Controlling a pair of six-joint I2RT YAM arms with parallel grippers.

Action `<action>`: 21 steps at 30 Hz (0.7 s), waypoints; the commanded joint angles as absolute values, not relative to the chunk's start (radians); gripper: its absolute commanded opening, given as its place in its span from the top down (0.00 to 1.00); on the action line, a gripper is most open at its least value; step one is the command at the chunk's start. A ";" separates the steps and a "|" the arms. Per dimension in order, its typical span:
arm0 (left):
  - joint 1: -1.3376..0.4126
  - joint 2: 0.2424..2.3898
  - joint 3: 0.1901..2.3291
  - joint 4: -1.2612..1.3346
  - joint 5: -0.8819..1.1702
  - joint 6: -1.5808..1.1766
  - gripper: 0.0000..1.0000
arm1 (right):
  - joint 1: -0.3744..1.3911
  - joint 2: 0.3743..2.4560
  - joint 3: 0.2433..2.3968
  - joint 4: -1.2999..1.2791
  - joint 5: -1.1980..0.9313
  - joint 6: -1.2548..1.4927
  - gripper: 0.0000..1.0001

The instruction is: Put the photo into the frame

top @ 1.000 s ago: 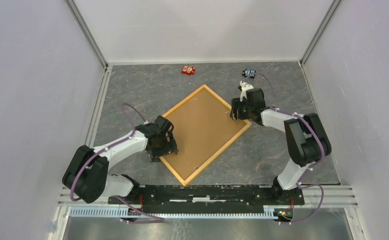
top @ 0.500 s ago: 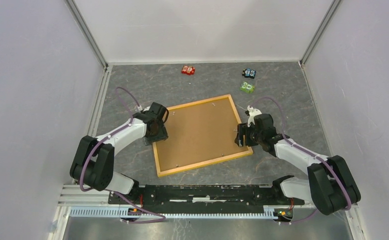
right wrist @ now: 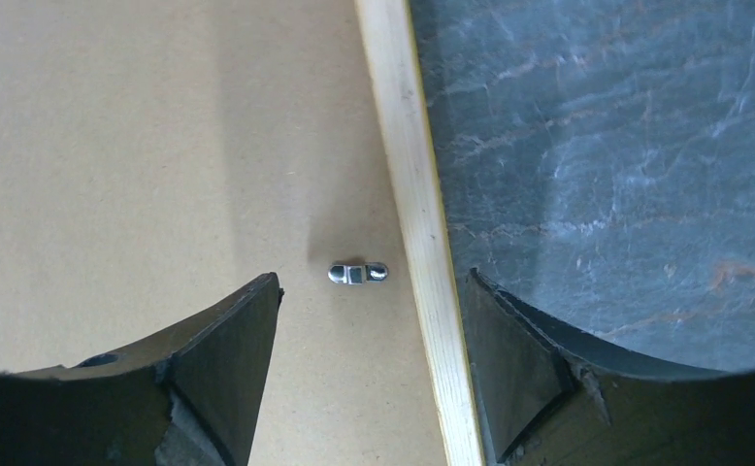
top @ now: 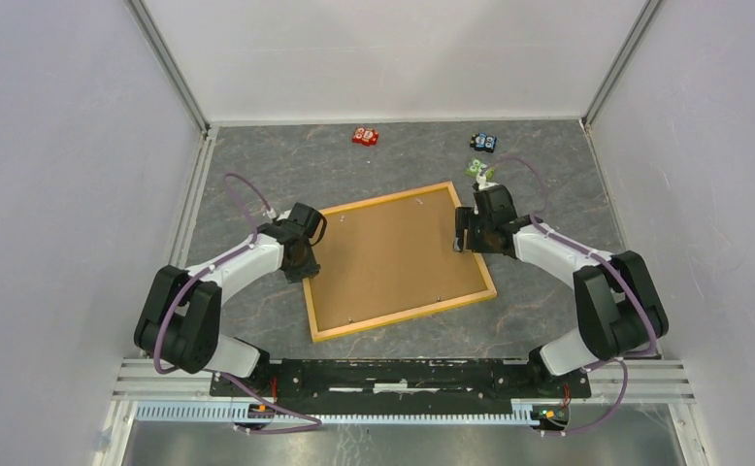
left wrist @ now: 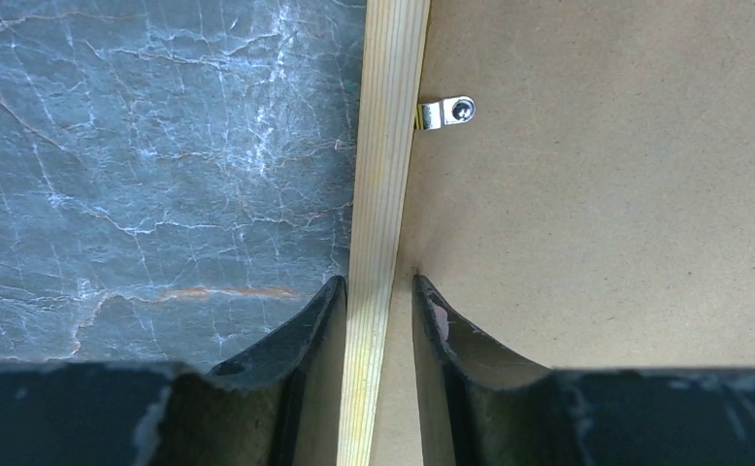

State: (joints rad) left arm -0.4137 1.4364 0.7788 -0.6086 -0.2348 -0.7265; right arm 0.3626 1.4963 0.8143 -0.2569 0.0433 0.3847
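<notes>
Grey table (top: 257,155); 3 toys (top: 365,136) beyond frame (top: 383,198)

Red toy (top: 365,136), blue toy (top: 484,143), grey tabletop (top: 257,160)

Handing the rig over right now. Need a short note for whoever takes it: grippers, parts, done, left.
Left gripper: fingers close on either side of the frame's left rail; can't tell whether it is clamped.
Right gripper: open, straddling the right rail and a clip, gripping nothing.
Frame: lying flat, back up, board seated inside.
Photo: not visible in any view; it may be under the board.
Done: unconfirmed.
Left: verify the photo is in, then check the clips.
</notes>
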 commanded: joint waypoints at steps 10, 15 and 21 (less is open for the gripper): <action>-0.418 1.427 0.739 -0.582 -0.243 -0.772 0.64 | 0.370 1.598 0.887 -0.412 0.216 0.732 0.29; -0.419 1.427 0.732 -0.569 -0.226 -0.771 0.66 | 0.370 1.620 0.921 -0.439 0.229 0.756 0.28; -0.417 1.427 0.728 -0.565 -0.221 -0.768 0.67 | 0.371 1.644 0.935 -0.455 0.249 0.799 0.27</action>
